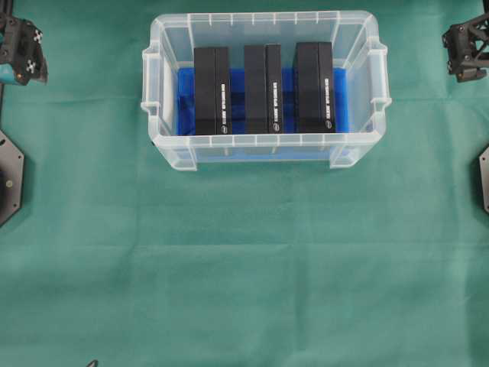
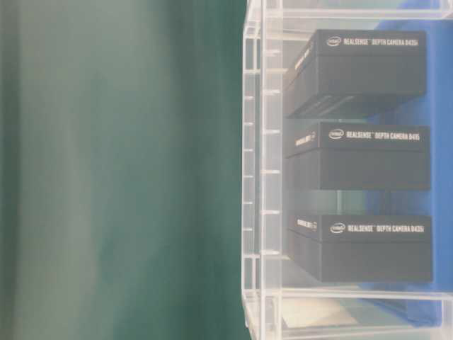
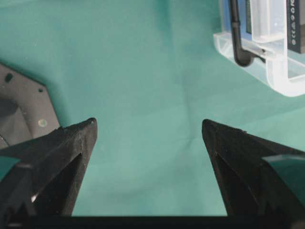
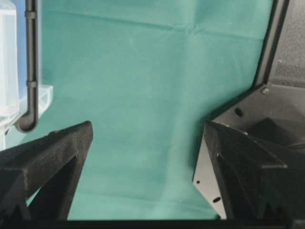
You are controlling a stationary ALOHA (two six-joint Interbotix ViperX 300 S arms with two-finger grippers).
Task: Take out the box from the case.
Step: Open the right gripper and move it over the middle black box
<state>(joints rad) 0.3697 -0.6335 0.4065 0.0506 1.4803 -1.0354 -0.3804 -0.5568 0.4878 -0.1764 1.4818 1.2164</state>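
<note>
The case (image 1: 263,141), a clear plastic bin with a blue bottom, stands on the green cloth at the back middle. Three black boxes stand side by side in it: a left box (image 1: 212,90), a middle box (image 1: 263,88) and a right box (image 1: 315,86). From table level the same boxes (image 2: 368,156) show white lettering through the case wall (image 2: 262,177). My left gripper (image 1: 23,53) hangs at the far back left, away from the case. It is open (image 3: 148,126) over bare cloth. My right gripper (image 1: 466,50) is at the far back right, also open (image 4: 147,129) and empty.
Black base plates sit at the left edge (image 1: 9,176) and the right edge (image 1: 483,180) of the table. A corner of the case (image 3: 267,57) shows in the left wrist view, and its side (image 4: 9,71) in the right wrist view. Green cloth (image 1: 244,267) covers the table.
</note>
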